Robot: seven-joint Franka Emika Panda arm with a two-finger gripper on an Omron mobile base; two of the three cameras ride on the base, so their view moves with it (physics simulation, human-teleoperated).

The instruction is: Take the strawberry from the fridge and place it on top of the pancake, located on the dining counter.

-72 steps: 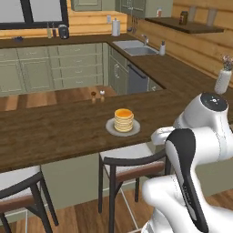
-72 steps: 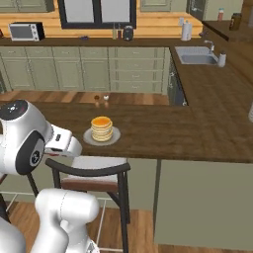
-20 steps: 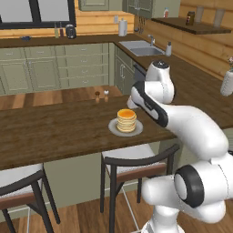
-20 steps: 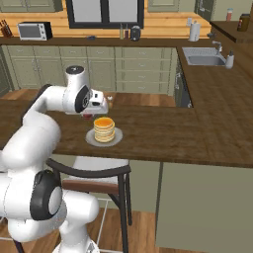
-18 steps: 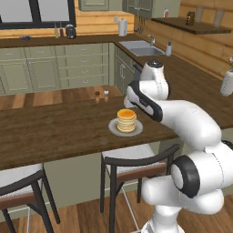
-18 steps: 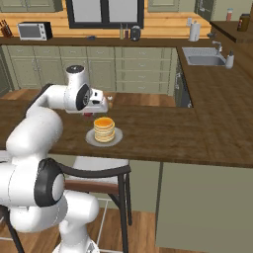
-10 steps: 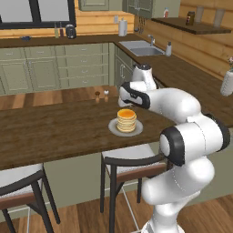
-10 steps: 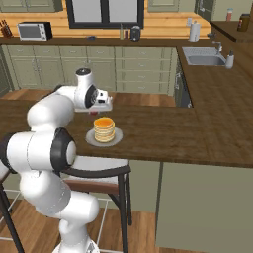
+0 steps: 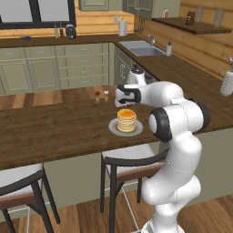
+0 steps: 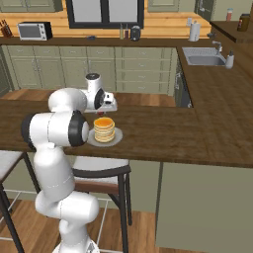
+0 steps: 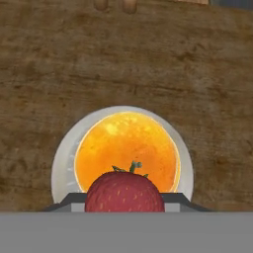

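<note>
Hand view: strawberry (image 11: 125, 192) over pancake (image 11: 127, 146)

I get even, soft, bright rendered light in all three views, with no glare; below my hand the pancake (image 11: 127, 146) glows evenly and its plate (image 11: 62, 163) throws almost no shadow; wood grain beyond my hand looks slightly smeared; both base views are low-resolution, edges undistorted.

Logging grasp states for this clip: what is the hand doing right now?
Hand: closed on the strawberry, held above the pancake on the dining counter.
</note>
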